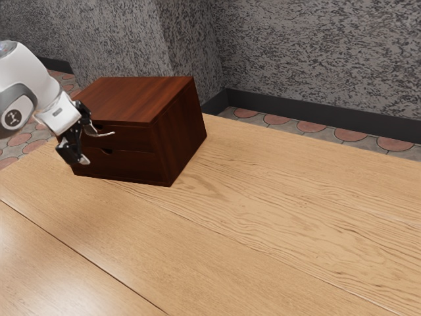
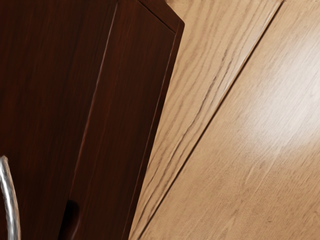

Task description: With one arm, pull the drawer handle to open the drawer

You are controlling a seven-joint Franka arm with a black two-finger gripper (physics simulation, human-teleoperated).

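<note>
Claw (image 1: 77,139) spread open just by the top drawer's (image 1: 126,137) handle (image 1: 102,133), drawer shut, at the tabletop's (image 1: 263,217) far edge: reach step, seemingly; next calls for clamping the handle and pulling straight out.

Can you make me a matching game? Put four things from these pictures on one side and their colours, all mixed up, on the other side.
Things:
1. drawer cabinet
2. handle
3. table
4. wall

Colours:
A. shiny silver
B. grey and speckled
C. light tan wood
D. dark reddish brown

Right pairs: 1-D, 2-A, 3-C, 4-B
</note>
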